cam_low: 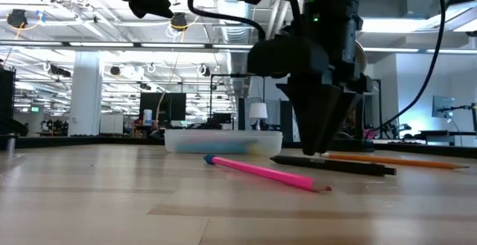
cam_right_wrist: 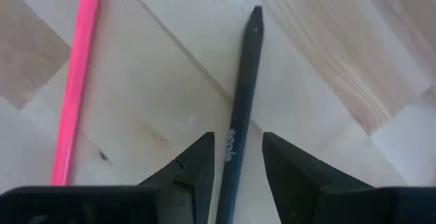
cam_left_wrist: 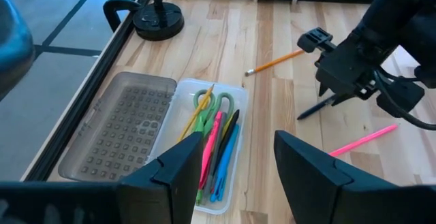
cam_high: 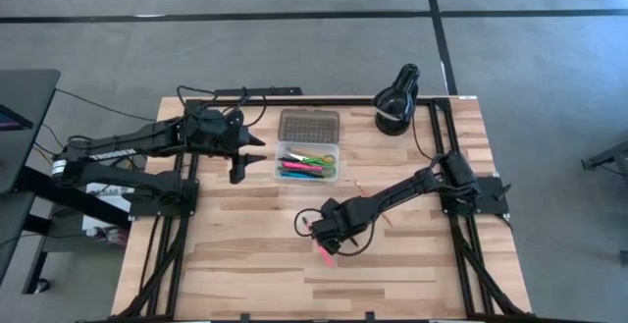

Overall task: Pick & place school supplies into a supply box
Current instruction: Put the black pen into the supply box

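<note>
Right gripper [cam_right_wrist: 237,166] stands low over the pale wood-plank table [cam_high: 245,274], tapered fingers parted astride a slim black pen [cam_right_wrist: 242,108], apparently not yet pinching. A thin pink pencil [cam_right_wrist: 76,74] lies just beside it. Left gripper [cam_left_wrist: 238,166], spread, hovers beside the clear supply box [cam_high: 308,161] with its dotted grey lid [cam_high: 308,125].

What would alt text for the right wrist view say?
The right pincer straddles a dark pen lying on the wooden table, fingers open on either side. A pink pencil lies beside it, apart.
</note>
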You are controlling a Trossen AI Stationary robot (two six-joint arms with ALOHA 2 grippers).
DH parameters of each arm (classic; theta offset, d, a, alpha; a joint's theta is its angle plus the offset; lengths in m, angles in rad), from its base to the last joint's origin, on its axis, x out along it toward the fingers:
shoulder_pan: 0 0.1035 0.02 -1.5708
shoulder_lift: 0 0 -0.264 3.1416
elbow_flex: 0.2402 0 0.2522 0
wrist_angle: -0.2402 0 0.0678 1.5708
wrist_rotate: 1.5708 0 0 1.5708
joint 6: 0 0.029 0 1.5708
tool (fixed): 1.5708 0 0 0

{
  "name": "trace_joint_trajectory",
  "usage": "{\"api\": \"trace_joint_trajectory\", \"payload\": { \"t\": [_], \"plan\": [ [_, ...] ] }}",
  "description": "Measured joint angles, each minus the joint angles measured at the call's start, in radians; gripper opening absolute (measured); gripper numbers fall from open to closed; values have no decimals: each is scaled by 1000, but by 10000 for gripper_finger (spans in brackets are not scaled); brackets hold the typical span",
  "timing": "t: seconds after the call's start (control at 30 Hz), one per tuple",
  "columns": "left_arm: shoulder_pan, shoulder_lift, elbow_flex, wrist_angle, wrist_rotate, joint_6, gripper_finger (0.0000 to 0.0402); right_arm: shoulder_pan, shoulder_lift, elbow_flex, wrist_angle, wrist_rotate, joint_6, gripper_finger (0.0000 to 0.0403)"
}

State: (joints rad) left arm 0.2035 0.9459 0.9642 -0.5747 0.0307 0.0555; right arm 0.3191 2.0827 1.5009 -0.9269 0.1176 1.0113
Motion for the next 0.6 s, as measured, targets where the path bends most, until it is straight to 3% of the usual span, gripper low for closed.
{"api": "trace_joint_trajectory", "payload": {
  "t": [0.23, 0.43, 0.6],
  "plan": [
    [0, 0, 0, 0, 0, 0, 177, -26, 0, 0, -44, -11, 0, 118],
    [0, 0, 0, -3, 0, 0, 177, -49, -5, -72, 30, -119, -2, 118],
    [0, 0, 0, -3, 0, 7, 177, -50, -5, -83, 31, -136, 8, 118]
  ]
}}
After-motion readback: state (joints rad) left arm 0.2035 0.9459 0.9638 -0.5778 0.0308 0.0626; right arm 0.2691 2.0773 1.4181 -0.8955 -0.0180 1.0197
